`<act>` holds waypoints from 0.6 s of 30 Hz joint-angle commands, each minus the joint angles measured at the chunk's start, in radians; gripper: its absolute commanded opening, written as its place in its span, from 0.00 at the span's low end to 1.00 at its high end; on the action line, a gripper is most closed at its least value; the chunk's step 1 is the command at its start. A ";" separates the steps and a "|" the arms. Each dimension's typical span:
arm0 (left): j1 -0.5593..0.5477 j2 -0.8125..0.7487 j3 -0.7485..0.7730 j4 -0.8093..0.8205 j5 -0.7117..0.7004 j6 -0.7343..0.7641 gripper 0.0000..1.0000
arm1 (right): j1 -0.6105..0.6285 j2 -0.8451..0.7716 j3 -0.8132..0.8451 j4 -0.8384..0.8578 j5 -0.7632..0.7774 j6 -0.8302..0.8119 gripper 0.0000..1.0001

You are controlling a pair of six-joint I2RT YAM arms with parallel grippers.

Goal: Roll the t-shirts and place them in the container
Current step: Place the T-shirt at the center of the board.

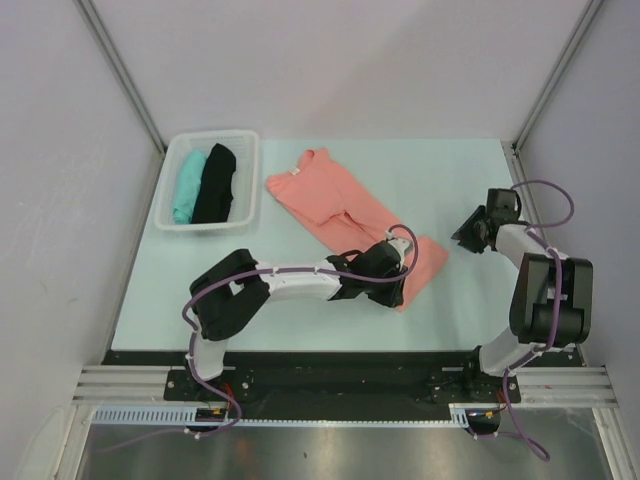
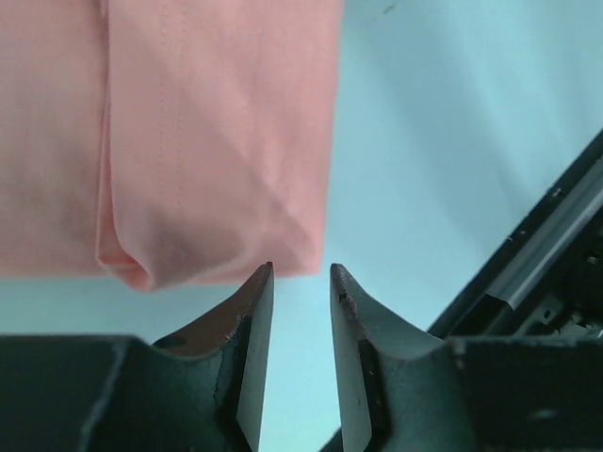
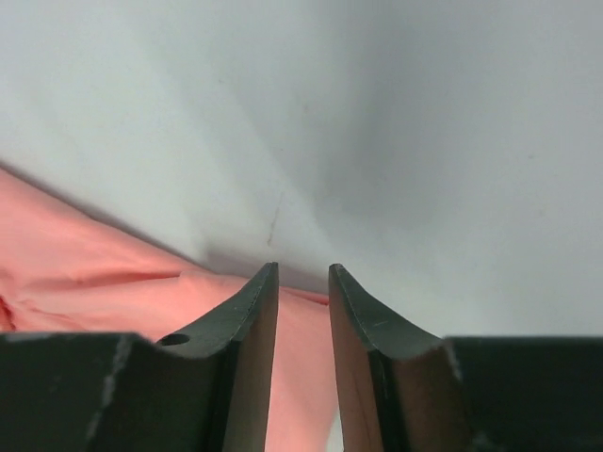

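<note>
A salmon-pink t-shirt [image 1: 340, 205] lies folded into a long strip, running diagonally across the middle of the table. My left gripper [image 1: 392, 290] hovers over the strip's near end. In the left wrist view its jaws [image 2: 301, 268] stand open with only table between them, and the shirt's folded end [image 2: 217, 141] lies just past the left fingertip. My right gripper [image 1: 468, 235] is off the strip's right side, apart from it. Its jaws [image 3: 302, 266] are open, and pink cloth [image 3: 94, 282] shows beyond and through the gap, not pinched.
A white basket [image 1: 252, 190] at the back left holds a rolled teal t-shirt [image 1: 188, 185] and a black one [image 1: 215, 183]. The table's black front rail [image 2: 528, 273] runs close to my left gripper. Grey walls enclose the table on three sides.
</note>
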 commanded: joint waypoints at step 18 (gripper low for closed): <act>-0.139 0.074 0.195 -0.188 -0.253 0.177 0.40 | -0.020 -0.181 -0.236 0.129 -0.118 -0.026 0.35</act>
